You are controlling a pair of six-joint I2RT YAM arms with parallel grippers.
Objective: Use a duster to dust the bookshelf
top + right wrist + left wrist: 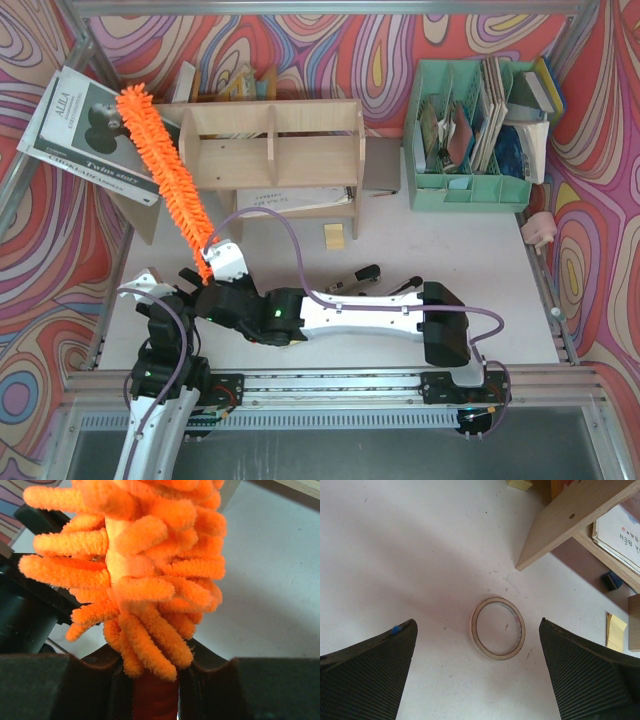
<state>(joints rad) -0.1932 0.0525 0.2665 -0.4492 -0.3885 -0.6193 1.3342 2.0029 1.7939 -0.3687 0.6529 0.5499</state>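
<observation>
At near edge, left arm is sitting folded over its base, black left gripper (477, 630) pointing mostly sideways, jaws spread wide, gripping nothing, hovering above a clear tape ring (497, 628) on the white table (450, 260). Right arm is stretching low and flat leftward from its base; right gripper (155, 680) is clamping the base of the long bright orange fluffy duster (165, 170). Brush is slanting away to far left, crossing the left side panel of the low light plywood bookshelf (270, 145), contact unclear, tip overlapping a grey magazine (85, 130).
</observation>
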